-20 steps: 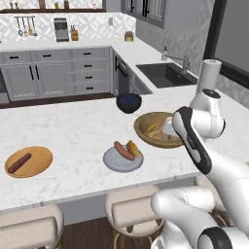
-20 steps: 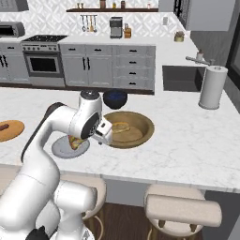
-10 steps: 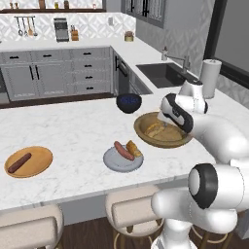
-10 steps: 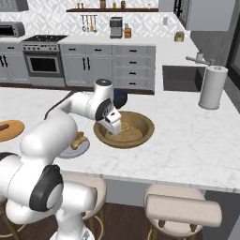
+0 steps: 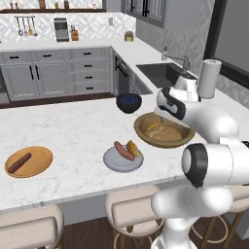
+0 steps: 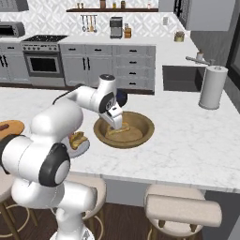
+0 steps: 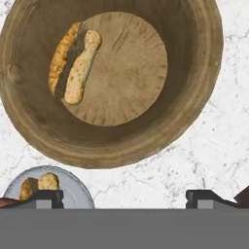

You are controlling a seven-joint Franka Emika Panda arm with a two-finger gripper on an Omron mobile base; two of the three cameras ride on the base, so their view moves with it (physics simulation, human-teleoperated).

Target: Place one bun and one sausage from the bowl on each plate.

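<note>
A white robot arm hangs its gripper (image 6: 115, 125) over the wooden bowl (image 5: 142, 133) on a marble kitchen island, its fingers (image 7: 43, 197) spread wide and holding nothing. One split bun (image 7: 74, 62) lies in the bowl, off to one side of the floor; no sausage can be made out there.

The grey plate (image 5: 111, 163), just left of the bowl near the island's front edge, already carries a sausage (image 5: 123, 151) and a bun (image 5: 133, 148) lying side by side, so that serving looks complete. The orange-brown plate (image 5: 43, 166), well apart at the left end of the island, holds a single sausage (image 5: 19, 162) and no bun.

By that count, three of the four pieces appear placed, and the remaining job is judged to be carrying the last bun from the bowl across to the left-hand plate. The gripper is poised above the bowl but has not closed on the bun. A small dark bowl (image 5: 129, 102) sits on the far side, beyond the wooden one, and plays no part.
</note>
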